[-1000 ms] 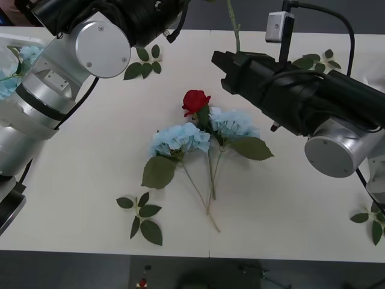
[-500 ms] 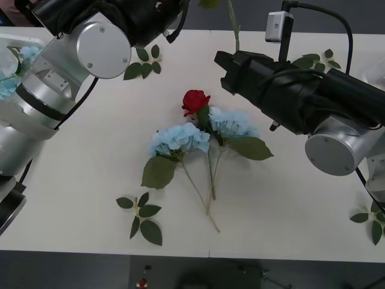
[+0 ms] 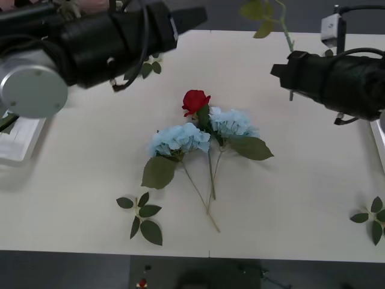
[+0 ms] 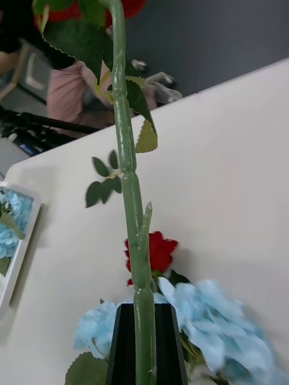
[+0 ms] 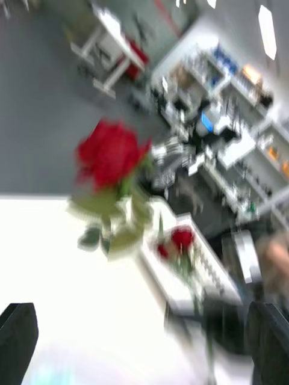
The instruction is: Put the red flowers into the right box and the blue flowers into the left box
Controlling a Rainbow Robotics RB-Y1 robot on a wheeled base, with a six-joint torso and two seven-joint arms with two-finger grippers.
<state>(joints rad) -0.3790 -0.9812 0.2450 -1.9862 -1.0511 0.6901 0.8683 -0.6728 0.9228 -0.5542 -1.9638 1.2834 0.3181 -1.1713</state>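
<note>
Cream-white table (image 3: 90, 198) carries the remaining flowers, and both black arms are raised above its far half. The left box (image 3: 18, 141), white with a grid surface, sits at the table's left edge below the left arm; the right wrist view shows pale-blue heads lying inside it. The right box (image 3: 380, 138) shows as a thin white rim at the table's right edge.

Right gripper (image 4: 144, 337): the black fingers are closed together on the green stem of a held red rose (image 4: 127, 156). The stem rises upright from the fingers, knobbed at its joints, with leaves and a red bloom at its upper end.

Left gripper (image 5: 144, 346): the black fingers stand wide apart with nothing between them. Its blurred view shows the held rose and two red blooms in the right box.

At table centre, well apart from both grippers, lie two blue flowers (image 3: 180, 138) with fluffy heads and large leaves, and one red flower (image 3: 195, 101) touching them, stems crossing toward the near edge. Loose leaf sprigs (image 3: 143, 218) lie nearby.
</note>
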